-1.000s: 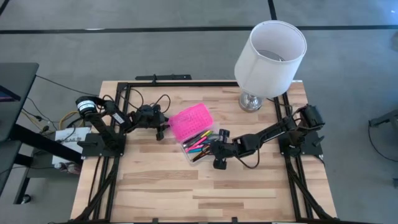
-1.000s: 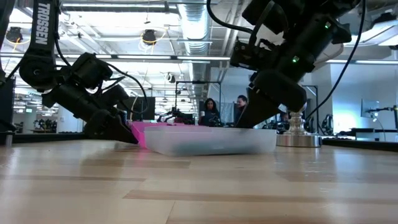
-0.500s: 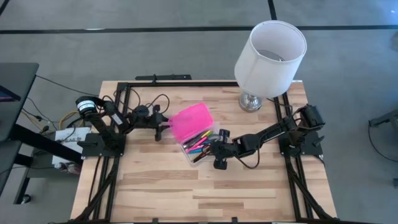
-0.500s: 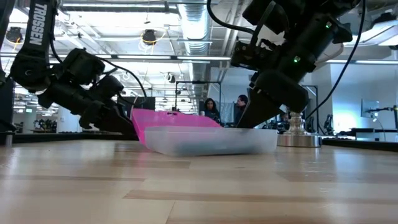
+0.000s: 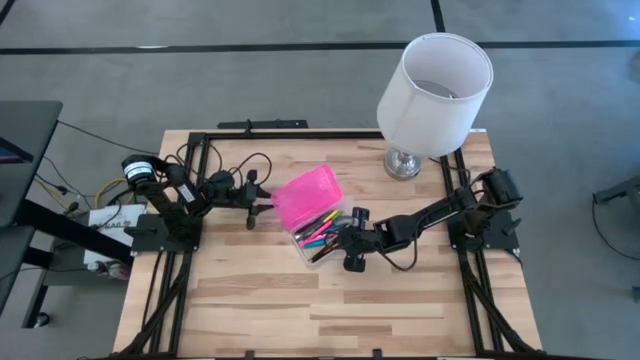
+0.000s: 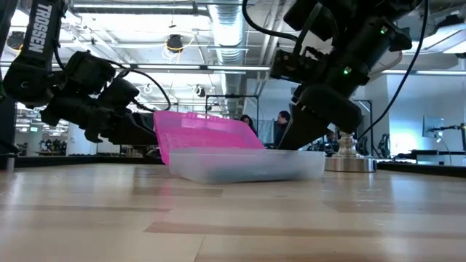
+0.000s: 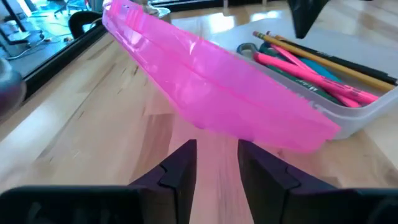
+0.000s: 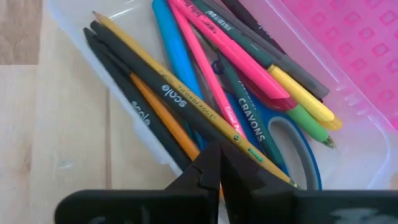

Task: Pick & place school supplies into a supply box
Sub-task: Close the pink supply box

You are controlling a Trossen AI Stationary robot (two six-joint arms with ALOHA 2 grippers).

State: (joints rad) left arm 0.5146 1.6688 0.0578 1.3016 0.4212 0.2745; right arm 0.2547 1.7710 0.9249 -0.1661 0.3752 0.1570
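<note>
The supply box has a clear base (image 5: 326,243) and a pink lid (image 5: 308,194). The lid stands tilted up from its hinge side, as the low view (image 6: 205,134) shows. Pens, pencils and markers (image 8: 236,68) and blue-handled scissors (image 8: 293,149) lie in the base. My left gripper (image 5: 256,208) is slightly open at the lid's left side, its fingertips low under the lid's raised free edge (image 7: 249,127). My right gripper (image 5: 346,240) is shut, pointing down at the box's right end over the pencils (image 8: 186,106). My left gripper comes nearly level from the table's left, its fingertips (image 7: 186,152) right under the lid's free long edge (image 7: 205,121). The lid stays tilted above them, hinge side on the base. I cannot tell whether they touch it. My right gripper's shut tips (image 8: 214,152) point down onto the base's end among the pencils. I cannot tell whether they touch.
A white lamp (image 5: 432,85) stands at the table's far right, its metal foot (image 5: 403,163) just beyond the box. Black frame rails run along the left, right and far edges. Bare wood lies toward the near edge. People (image 6: 247,129) show far behind the table.
My left gripper has risen and drawn back a little toward the table's left edge. The pink lid has swung up from lying flat beside the base to a steep tilt; its free edge has lifted while the hinge side has stayed on the base.
</note>
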